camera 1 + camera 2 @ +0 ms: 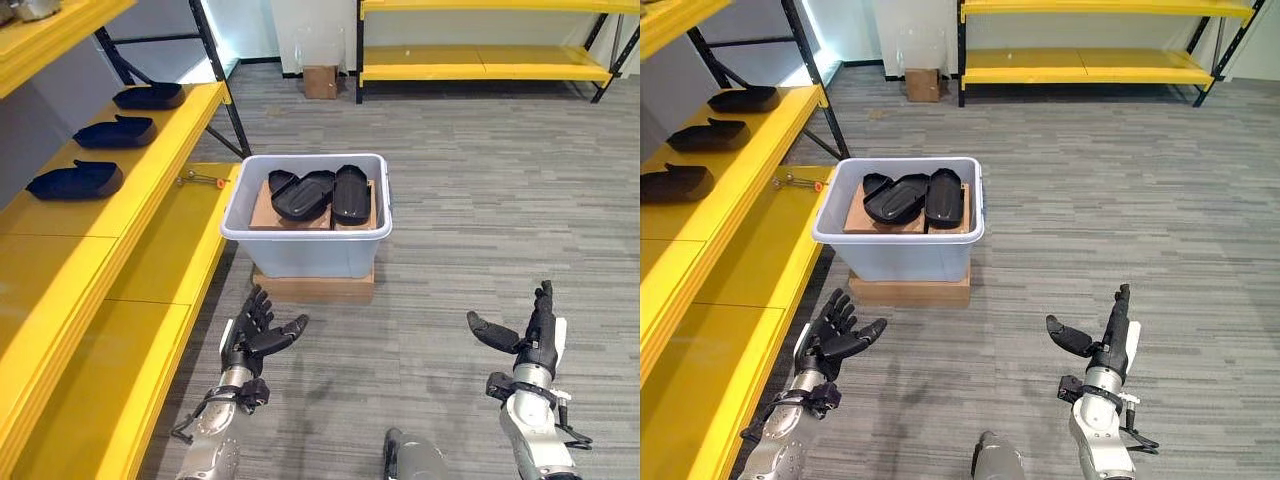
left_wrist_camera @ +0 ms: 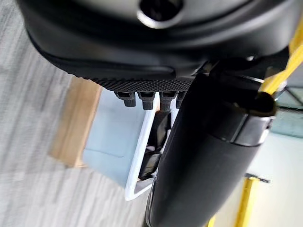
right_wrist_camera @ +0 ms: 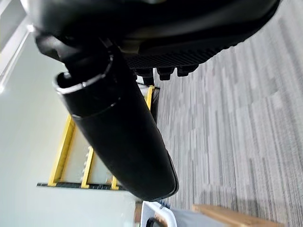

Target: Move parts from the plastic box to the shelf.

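**Inspector A:** What is recorded for the fixed furniture?

**Inspector B:** A yellow metal shelf with black uprights (image 1: 150,190) is noted along the robot's left. Three black moulded plastic parts (image 1: 117,131) are laid in a row on its middle board, well apart from one another. A small orange-handled tool (image 1: 203,180) is seen on the lower board, near the box. A second yellow shelf (image 1: 485,60) is noted against the far wall, with a small brown cardboard carton (image 1: 320,80) on the grey striped carpet floor (image 1: 480,200) beside it.

**Inspector A:** And the container?

**Inspector B:** A pale blue-grey plastic box (image 1: 305,245) is set on a flat wooden block (image 1: 312,287) just beside the shelf. Further black moulded parts (image 1: 318,192) are found lying inside it on a brown cardboard sheet (image 1: 262,208), overlapping each other.

**Inspector A:** The hands?

**Inspector B:** The left robot hand (image 1: 252,338) is held near the front of the box, fingers spread and straight, nothing grasped. The right robot hand (image 1: 530,340) is raised over bare carpet, well apart from the box, fingers extended upward, thumb out, nothing held.
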### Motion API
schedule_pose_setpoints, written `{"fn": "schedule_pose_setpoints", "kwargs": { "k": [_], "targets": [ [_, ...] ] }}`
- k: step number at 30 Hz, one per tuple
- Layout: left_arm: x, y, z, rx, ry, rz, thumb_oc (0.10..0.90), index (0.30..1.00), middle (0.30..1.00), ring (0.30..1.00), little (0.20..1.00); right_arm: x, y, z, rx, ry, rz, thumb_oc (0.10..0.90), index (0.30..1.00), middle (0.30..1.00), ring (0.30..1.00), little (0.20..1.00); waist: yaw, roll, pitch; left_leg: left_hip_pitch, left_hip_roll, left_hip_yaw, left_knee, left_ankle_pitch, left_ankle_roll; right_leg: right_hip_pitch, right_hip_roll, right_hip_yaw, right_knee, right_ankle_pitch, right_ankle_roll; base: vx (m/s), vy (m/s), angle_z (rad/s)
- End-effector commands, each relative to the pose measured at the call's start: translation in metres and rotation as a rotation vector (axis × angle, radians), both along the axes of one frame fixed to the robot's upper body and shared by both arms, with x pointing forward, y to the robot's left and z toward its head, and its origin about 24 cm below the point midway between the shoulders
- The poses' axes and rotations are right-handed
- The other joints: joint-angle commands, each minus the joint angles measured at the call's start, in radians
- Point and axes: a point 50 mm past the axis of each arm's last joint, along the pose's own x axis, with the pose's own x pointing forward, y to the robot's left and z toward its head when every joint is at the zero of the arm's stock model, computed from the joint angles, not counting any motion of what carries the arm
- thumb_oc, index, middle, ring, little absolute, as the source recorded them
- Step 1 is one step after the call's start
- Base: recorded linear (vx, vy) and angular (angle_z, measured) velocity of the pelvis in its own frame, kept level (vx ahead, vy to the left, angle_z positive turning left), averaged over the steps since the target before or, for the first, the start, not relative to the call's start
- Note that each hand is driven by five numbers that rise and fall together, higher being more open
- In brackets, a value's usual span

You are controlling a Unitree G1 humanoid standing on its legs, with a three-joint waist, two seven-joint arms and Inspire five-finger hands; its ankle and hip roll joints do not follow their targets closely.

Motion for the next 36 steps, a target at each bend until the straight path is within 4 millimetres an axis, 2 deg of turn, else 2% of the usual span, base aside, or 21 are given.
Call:
{"fn": "schedule_pose_setpoints", "kwargs": {
  "k": [1,2,3,5,6,7,8,10,11,12,13,16,18,21,24,28,30,31,32,36],
  "targets": [
    [0.020,0.002,0.051,0.029,-0.312,-0.026,0.900,1.000,1.000,1.000,1.000,0.011,0.000,0.043,-0.092,-0.238,0.086,0.900,1.000,1.000,1.000,1.000,0.005,-0.019,-0.062,0.012,-0.089,0.079,0.411,0.089,0.020,0.144,0.113,-0.037,-0.241,0.020,-0.052,0.09,-0.066,0.05],
    [0.021,0.001,0.053,0.031,-0.323,-0.040,0.900,1.000,1.000,1.000,1.000,0.011,0.001,0.043,-0.087,-0.236,0.101,0.900,1.000,1.000,1.000,1.000,0.012,-0.024,-0.050,-0.047,-0.087,0.086,0.442,0.059,0.039,0.169,0.118,-0.029,-0.247,0.018,-0.051,0.14,-0.003,0.16],
    [0.020,0.003,0.053,0.038,-0.331,-0.042,0.900,1.000,1.000,1.000,1.000,0.010,0.002,0.041,-0.071,-0.231,0.117,0.900,1.000,1.000,1.000,1.000,0.020,-0.033,-0.034,-0.088,-0.078,0.098,0.410,0.025,0.066,0.196,0.115,-0.013,-0.248,0.017,-0.041,0.12,0.087,0.06],
    [0.019,0.004,0.055,0.041,-0.336,-0.034,0.900,1.000,1.000,1.000,1.000,0.011,0.002,0.042,-0.062,-0.224,0.135,0.900,1.000,1.000,1.000,1.000,0.022,-0.040,-0.022,-0.101,-0.052,0.114,0.329,0.013,0.086,0.218,0.109,0.001,-0.248,0.018,-0.031,0.10,0.181,-0.08],
    [0.018,0.007,0.056,0.037,-0.338,-0.017,0.900,1.000,1.000,1.000,1.000,0.011,0.002,0.042,-0.070,-0.214,0.152,0.900,1.000,1.000,1.000,1.000,0.025,-0.048,-0.013,-0.112,-0.032,0.128,0.225,0.020,0.097,0.240,0.099,0.017,-0.251,0.019,-0.020,0.11,0.241,-0.01],
    [0.017,0.009,0.056,0.036,-0.337,-0.010,0.900,1.000,1.000,1.000,1.000,0.011,0.002,0.042,-0.071,-0.210,0.156,0.900,1.000,1.000,1.000,1.000,0.028,-0.048,-0.010,-0.117,-0.028,0.126,0.174,0.030,0.096,0.249,0.096,0.022,-0.252,0.018,-0.016,0.19,0.351,0.01],
    [0.015,0.012,0.055,0.029,-0.332,0.003,0.900,1.000,1.000,1.000,1.000,0.010,0.003,0.040,-0.073,-0.200,0.163,0.900,1.000,1.000,1.000,1.000,0.039,-0.045,-0.006,-0.130,-0.024,0.100,0.057,0.065,0.086,0.272,0.092,0.040,-0.254,0.013,-0.007,0.19,0.291,0.06],
    [0.012,0.017,0.052,0.022,-0.325,0.017,0.900,1.000,1.000,1.000,1.000,0.009,0.004,0.038,-0.076,-0.189,0.169,0.900,1.000,1.000,1.000,1.000,0.051,-0.043,0.000,-0.133,-0.013,0.071,-0.043,0.111,0.072,0.297,0.088,0.054,-0.256,0.005,0.002,0.19,0.238,-0.04],
    [0.009,0.021,0.050,0.019,-0.318,0.030,0.900,1.000,1.000,1.000,1.000,0.009,0.004,0.037,-0.076,-0.183,0.176,0.900,1.000,1.000,1.000,1.000,0.061,-0.039,0.002,-0.139,0.009,0.067,-0.111,0.162,0.073,0.305,0.090,0.059,-0.261,0.015,0.000,0.19,0.208,-0.17],
    [0.006,0.026,0.046,0.018,-0.309,0.046,0.900,1.000,1.000,1.000,1.000,0.008,0.004,0.036,-0.076,-0.176,0.189,0.900,1.000,1.000,1.000,1.000,0.067,-0.037,0.003,-0.137,0.027,0.054,-0.152,0.189,0.063,0.317,0.089,0.065,-0.261,0.010,0.005,0.37,0.343,-0.28],
    [0.000,0.033,0.041,0.020,-0.295,0.072,0.900,1.000,1.000,1.000,1.000,0.006,0.005,0.034,-0.076,-0.161,0.221,0.900,1.000,1.000,1.000,1.000,0.069,-0.037,0.000,-0.126,0.065,0.047,-0.228,0.230,0.033,0.340,0.079,0.072,-0.263,-0.008,0.019,0.37,0.308,-0.27],
    [-0.005,0.039,0.036,0.024,-0.287,0.101,0.900,1.000,1.000,1.000,1.000,0.001,0.007,0.030,-0.067,-0.133,0.268,0.900,1.000,1.000,1.000,1.000,0.068,-0.036,0.004,-0.122,0.088,0.053,-0.281,0.255,0.020,0.355,0.066,0.074,-0.250,-0.021,0.030,0.33,0.341,-0.22],
    [-0.009,0.045,0.034,0.023,-0.282,0.119,0.900,1.000,1.000,1.000,1.000,0.000,0.007,0.026,-0.052,-0.112,0.278,0.900,1.000,1.000,1.000,1.000,0.080,-0.031,0.006,-0.108,0.080,0.052,-0.294,0.234,0.030,0.354,0.062,0.073,-0.229,-0.028,0.037,0.24,0.330,-0.17],
    [-0.008,0.048,0.035,0.046,-0.276,0.118,0.900,1.000,1.000,1.000,1.000,-0.006,0.004,0.023,-0.009,-0.110,0.252,0.900,1.000,1.000,1.000,1.000,0.085,-0.034,0.004,-0.099,0.053,0.013,-0.268,0.189,0.044,0.336,0.039,0.079,-0.176,-0.041,0.047,0.27,0.376,-0.27],
    [-0.005,0.045,0.038,0.081,-0.285,0.078,0.900,1.000,1.000,1.000,1.000,-0.012,0.002,0.019,0.015,-0.104,0.231,0.900,1.000,1.000,1.000,1.000,0.091,-0.045,-0.001,-0.103,0.007,-0.002,-0.226,0.135,0.065,0.330,0.018,0.075,-0.164,-0.031,0.064,0.23,0.301,-0.01],
    [-0.005,0.040,0.040,0.115,-0.290,0.038,0.900,1.000,1.000,1.000,1.000,-0.013,0.007,0.019,0.012,-0.112,0.240,0.900,1.000,1.000,1.000,1.000,0.097,-0.058,-0.005,-0.093,-0.051,0.009,-0.205,0.093,0.106,0.337,-0.021,0.079,-0.147,-0.024,0.092,0.24,0.338,0.07],
    [-0.005,0.040,0.040,0.119,-0.288,0.044,0.900,1.000,1.000,1.000,1.000,-0.012,0.008,0.019,0.015,-0.114,0.240,0.900,1.000,1.000,1.000,1.000,0.099,-0.057,-0.009,-0.095,-0.057,0.013,-0.205,0.089,0.112,0.335,-0.026,0.081,-0.147,-0.014,0.098,0.14,0.235,-0.01],
    [-0.005,0.045,0.042,0.137,-0.293,0.067,0.900,1.000,1.000,1.000,1.000,-0.009,0.010,0.020,0.025,-0.123,0.238,0.900,1.000,1.000,1.000,1.000,0.103,-0.065,-0.011,-0.087,-0.087,0.025,-0.202,0.069,0.134,0.342,-0.051,0.081,-0.137,0.006,0.122,0.12,0.222,-0.08],
    [-0.005,0.046,0.042,0.141,-0.296,0.067,0.900,1.000,1.000,1.000,1.000,-0.009,0.010,0.020,0.025,-0.125,0.239,0.900,1.000,1.000,1.000,1.000,0.103,-0.066,-0.012,-0.086,-0.090,0.027,-0.202,0.067,0.136,0.342,-0.053,0.080,-0.137,0.009,0.124,0.17,0.337,-0.21],
    [0.000,0.051,0.058,0.232,-0.341,0.031,0.900,1.000,1.000,1.000,1.000,0.000,0.017,0.025,0.015,-0.160,0.230,0.900,1.000,1.000,1.000,1.000,0.134,-0.069,-0.024,-0.083,-0.144,0.061,-0.208,0.032,0.180,0.339,-0.102,0.038,-0.107,0.088,0.143,0.10,0.276,-0.26]
  ]
}}
